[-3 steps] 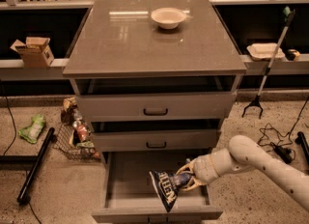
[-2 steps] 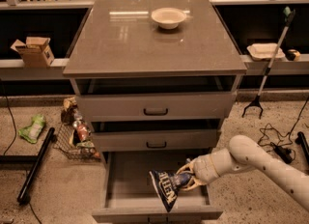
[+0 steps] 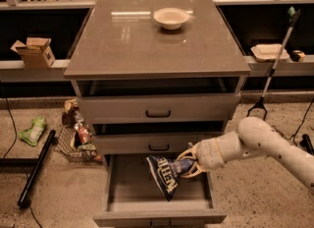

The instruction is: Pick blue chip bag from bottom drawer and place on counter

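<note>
Dark blue foil: the blue chip bag (image 3: 164, 177) hangs tilted above the open bottom drawer (image 3: 156, 216), lower tip pointing down. The gripper (image 3: 189, 163) reaches in from the right, clamped tight on the bag's upper corner. Counter (image 3: 147, 45) above, with a pale bowl (image 3: 170, 17) near its back edge.

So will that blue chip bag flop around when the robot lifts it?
Probably floppy: the blue chip bag droops below the gripper, which pinches its upper corner over the bottom drawer. Likely light, as a corner pinch seems to hold it. Crinkled foil may slip.
</note>
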{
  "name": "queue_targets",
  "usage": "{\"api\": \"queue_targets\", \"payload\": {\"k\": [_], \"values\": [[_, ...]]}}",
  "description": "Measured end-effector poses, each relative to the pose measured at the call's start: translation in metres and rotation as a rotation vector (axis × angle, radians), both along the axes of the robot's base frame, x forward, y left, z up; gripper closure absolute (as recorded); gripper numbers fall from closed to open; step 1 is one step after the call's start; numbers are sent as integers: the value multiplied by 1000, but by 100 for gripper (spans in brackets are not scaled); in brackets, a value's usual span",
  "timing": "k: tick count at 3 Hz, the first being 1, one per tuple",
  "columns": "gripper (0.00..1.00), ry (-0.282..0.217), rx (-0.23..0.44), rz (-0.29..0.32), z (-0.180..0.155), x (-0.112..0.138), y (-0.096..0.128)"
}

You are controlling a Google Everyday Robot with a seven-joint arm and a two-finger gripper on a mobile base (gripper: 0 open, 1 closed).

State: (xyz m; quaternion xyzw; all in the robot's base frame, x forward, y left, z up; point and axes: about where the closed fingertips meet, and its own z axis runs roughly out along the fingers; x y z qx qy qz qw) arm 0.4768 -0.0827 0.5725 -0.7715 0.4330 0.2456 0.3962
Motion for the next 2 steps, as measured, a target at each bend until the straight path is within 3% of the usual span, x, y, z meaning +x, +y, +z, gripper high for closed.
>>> {"api": "queue_targets", "payload": {"k": [1,2], "values": [[100,0,0,0,0,0,0],[100,-2,5,-15,9,18,2]]}}
